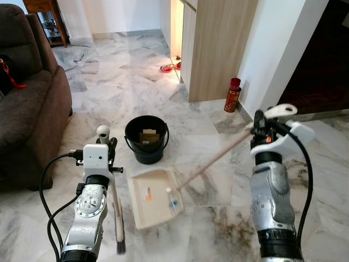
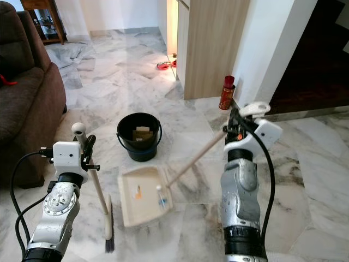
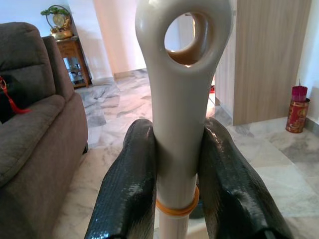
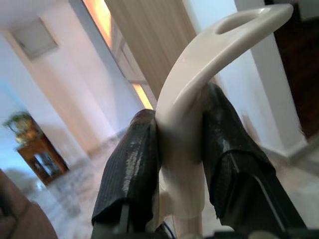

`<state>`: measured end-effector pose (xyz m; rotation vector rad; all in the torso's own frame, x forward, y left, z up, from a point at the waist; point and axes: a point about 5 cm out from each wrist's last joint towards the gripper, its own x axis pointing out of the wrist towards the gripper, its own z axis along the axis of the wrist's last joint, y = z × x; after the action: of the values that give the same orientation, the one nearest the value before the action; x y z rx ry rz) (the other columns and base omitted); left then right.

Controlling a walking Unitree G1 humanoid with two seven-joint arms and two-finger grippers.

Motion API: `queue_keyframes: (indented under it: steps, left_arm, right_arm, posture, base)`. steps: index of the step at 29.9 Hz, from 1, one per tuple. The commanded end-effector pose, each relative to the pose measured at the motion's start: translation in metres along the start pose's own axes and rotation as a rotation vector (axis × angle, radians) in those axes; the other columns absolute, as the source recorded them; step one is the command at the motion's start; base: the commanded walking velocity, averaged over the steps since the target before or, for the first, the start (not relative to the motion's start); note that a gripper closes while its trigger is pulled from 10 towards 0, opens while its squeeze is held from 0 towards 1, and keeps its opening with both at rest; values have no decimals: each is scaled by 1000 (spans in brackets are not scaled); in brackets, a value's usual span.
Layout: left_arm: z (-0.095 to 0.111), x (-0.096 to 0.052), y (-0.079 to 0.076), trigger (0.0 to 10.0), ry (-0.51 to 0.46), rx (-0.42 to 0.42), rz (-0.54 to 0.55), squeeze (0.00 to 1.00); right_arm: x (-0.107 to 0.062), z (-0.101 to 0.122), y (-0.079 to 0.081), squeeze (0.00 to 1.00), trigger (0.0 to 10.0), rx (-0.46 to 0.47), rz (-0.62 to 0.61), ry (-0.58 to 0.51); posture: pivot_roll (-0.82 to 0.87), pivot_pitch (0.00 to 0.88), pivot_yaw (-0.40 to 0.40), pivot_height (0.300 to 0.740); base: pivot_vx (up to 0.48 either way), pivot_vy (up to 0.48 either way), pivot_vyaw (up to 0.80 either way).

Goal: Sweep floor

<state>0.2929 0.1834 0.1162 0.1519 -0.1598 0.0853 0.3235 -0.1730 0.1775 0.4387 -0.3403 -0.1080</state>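
Left gripper (image 3: 177, 199): both black fingers (image 3: 127, 184) pressed against the cream broom (image 1: 116, 210) handle, just under its ring end; broom upright, dark bristles on the marble floor (image 1: 218, 218) to the left of the dustpan.
Right gripper (image 4: 179, 164): clamped on the hooked top of the dustpan (image 1: 155, 196) handle; the long handle slants down and leftward from it to the pan.
Dustpan: flat on the floor between the two arms, a few small scraps inside, one orange, one blue.
Floor: brownish smudges just right of the pan, before the right arm.
Bucket (image 1: 145, 139): black, just beyond the pan, cardboard-coloured scraps inside.
Sofa (image 1: 27, 109): brown, at far left.
Cabinet (image 1: 218, 49): wooden, beyond the bucket; red can (image 1: 233, 95) at its right corner by the white wall.
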Motion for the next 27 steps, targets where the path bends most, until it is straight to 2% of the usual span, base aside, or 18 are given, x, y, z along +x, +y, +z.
queue_keyframes:
  steps: [1, 10, 24, 27]
  left_arm:
    - [12, 4, 2, 10000, -64, 20, 6, 0]
    - [13, 4, 2, 10000, -72, 30, 11, 0]
    - [13, 4, 5, 10000, -71, 39, 26, 0]
    - [13, 4, 5, 10000, -71, 40, 26, 0]
  right_arm:
    - [8, 26, 16, 0, 10000, 51, 43, -115]
    - [8, 28, 21, 0, 10000, 67, 58, -115]
    - [8, 26, 20, 0, 10000, 41, 62, -92]
    - [8, 26, 20, 0, 10000, 36, 67, -90]
  posture:
    - [12, 0, 16, 740]
    - [17, 0, 15, 740]
    - [20, 0, 10, 740]
    - [20, 0, 10, 740]
  base:
    - [0, 0, 0]
    - [0, 0, 0]
    - [299, 0, 0]
    - [354, 0, 604]
